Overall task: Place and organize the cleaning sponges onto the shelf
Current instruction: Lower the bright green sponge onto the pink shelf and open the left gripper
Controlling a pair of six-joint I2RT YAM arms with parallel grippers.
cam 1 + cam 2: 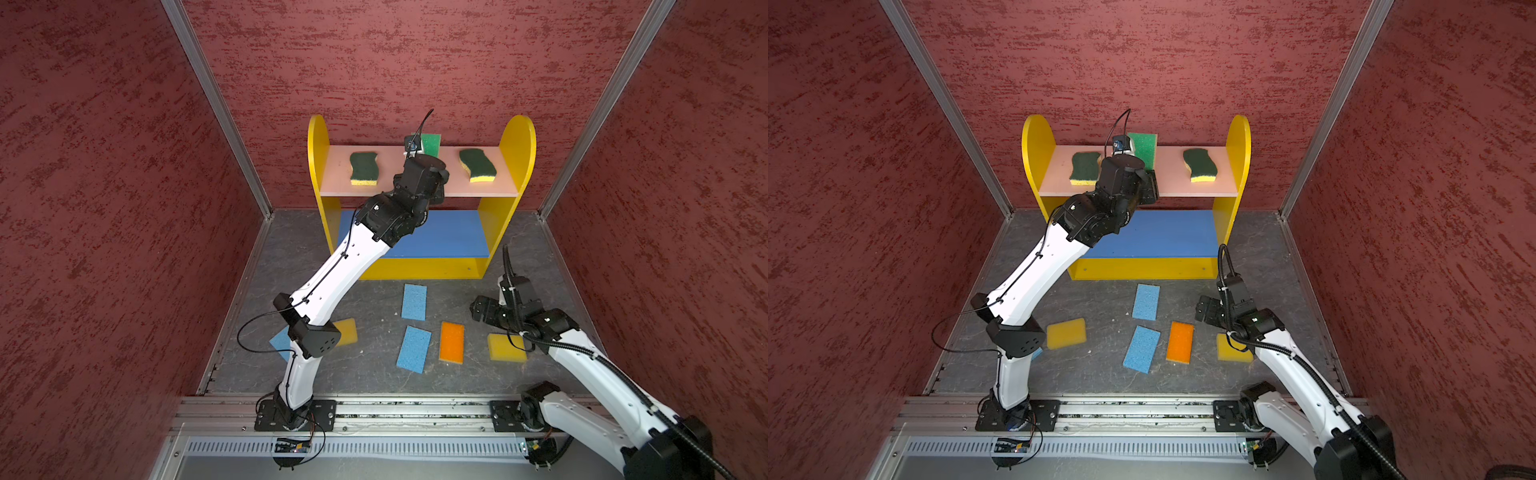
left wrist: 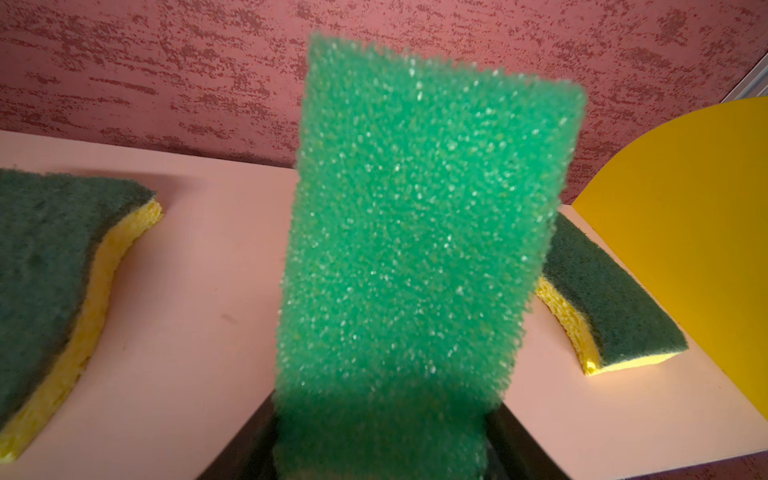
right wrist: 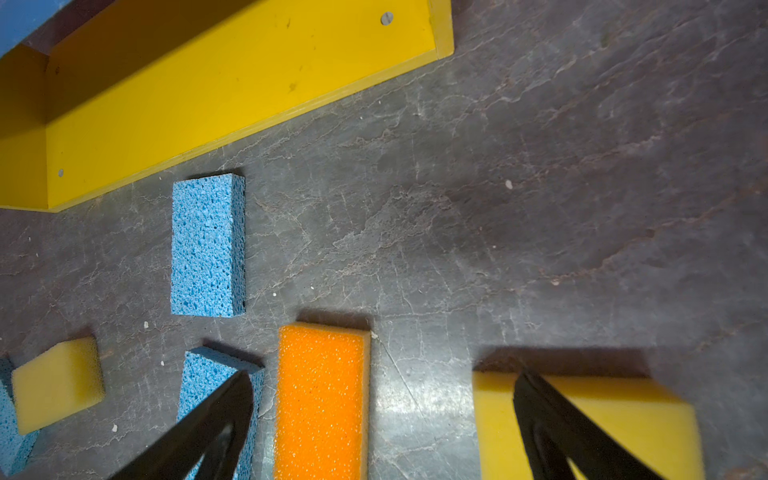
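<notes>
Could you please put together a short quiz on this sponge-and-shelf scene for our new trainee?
1. True or false: the left hand grips the bright green sponge.
2. How many sponges lie flat on the pink top board? A one, B two, C four.
3. Fill in: in its wrist view, the open right hand shows the ___ sponge between its jaws.
Key: 1 true; 2 B, the wavy dark-green sponges; 3 the orange sponge.
</notes>
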